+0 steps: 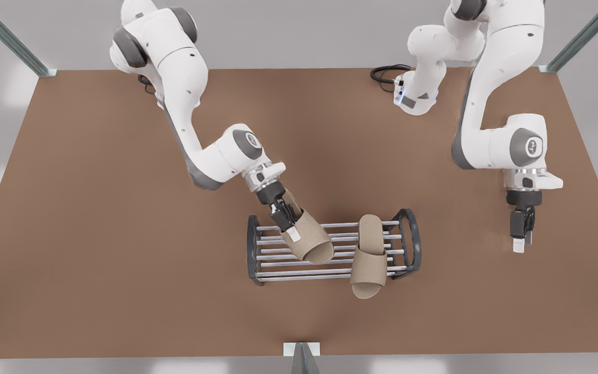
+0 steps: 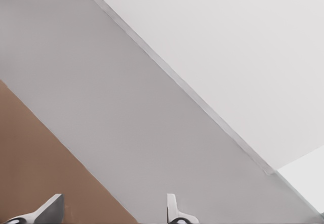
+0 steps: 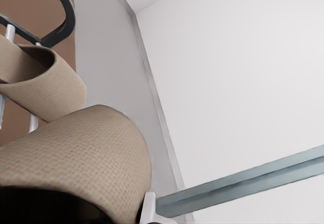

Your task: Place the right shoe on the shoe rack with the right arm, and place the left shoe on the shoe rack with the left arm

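I see the shoe rack point(image 1: 333, 251) just below the middle of the front view, standing on the brown table point(image 1: 96, 234). My right gripper point(image 1: 284, 217) reaches down from the upper left of that frame to the rack's left half, its fingers pushed inside a beige slipper point(image 1: 309, 238) and closed on its upper band. That slipper is tilted, toe pointing toward the lower right of the frame, over the rack's rods; I cannot tell whether it touches them. In the right wrist view the held slipper's band point(image 3: 76, 158) sits close to the camera, with the other slipper point(image 3: 43, 90) and a dark arched end frame point(image 3: 66, 11) of the rack beyond it.

The second slipper point(image 1: 369, 257) lies on the rack's right half, its toe hanging past the near edge.

My left gripper point(image 1: 521, 234) hangs at the right of the front view, pointing down over bare table, well apart from the rack, holding nothing, its fingers wide apart. The left wrist view shows two fingertips point(image 2: 174, 209) over table and wall.
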